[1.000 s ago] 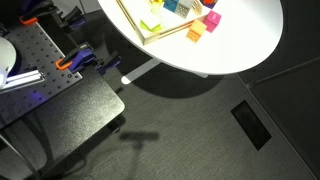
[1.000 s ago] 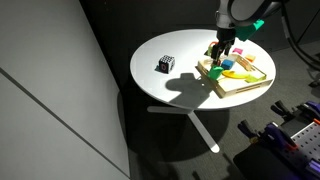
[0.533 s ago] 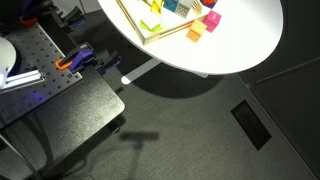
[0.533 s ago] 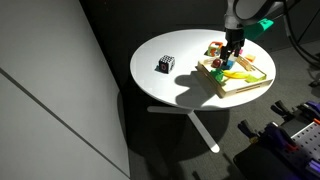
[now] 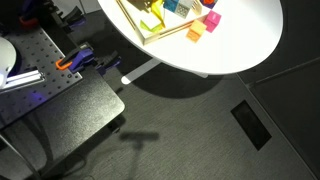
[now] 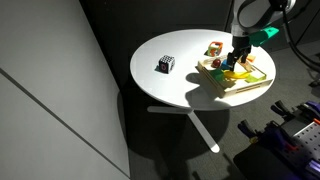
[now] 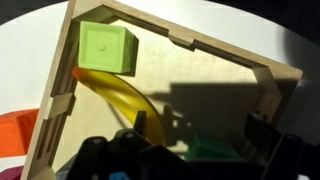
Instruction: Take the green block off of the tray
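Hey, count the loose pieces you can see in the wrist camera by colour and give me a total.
green block: 1
yellow curved piece: 1
teal piece, partly hidden: 1
orange piece, outside the tray: 1
pink piece: 1
blue piece: 1
Total: 6

Round white pedestal table (image 6: 175, 80) on dark floor (image 5: 190, 130), grey wall (image 6: 45, 90).

A round white table (image 6: 170, 92) carries the light-wood tray (image 6: 245, 87) towards one edge, and a black-and-white cube (image 6: 165, 65) well apart from it. An orange block (image 5: 195, 33) and a pink block (image 5: 212, 20) lie just beside the tray.
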Robot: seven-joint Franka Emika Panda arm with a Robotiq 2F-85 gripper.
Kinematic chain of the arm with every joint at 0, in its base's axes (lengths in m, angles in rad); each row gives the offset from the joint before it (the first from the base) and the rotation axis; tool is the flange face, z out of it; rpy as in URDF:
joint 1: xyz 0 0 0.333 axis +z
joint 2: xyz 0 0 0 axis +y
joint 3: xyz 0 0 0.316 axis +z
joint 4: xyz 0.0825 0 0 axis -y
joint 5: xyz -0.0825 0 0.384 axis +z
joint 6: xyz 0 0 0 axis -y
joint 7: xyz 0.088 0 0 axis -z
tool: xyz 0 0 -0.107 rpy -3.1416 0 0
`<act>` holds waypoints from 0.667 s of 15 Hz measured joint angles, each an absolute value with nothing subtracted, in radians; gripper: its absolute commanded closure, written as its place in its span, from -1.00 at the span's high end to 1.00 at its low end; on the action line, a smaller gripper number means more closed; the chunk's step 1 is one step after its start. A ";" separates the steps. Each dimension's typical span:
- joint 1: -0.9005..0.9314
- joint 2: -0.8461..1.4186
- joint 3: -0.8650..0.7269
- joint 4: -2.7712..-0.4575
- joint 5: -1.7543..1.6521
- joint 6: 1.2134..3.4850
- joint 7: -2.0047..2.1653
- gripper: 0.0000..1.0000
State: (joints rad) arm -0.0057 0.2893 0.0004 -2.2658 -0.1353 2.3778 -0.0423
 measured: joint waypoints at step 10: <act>0.009 0.322 -0.001 -2.264 -0.259 2.426 -0.146 1.00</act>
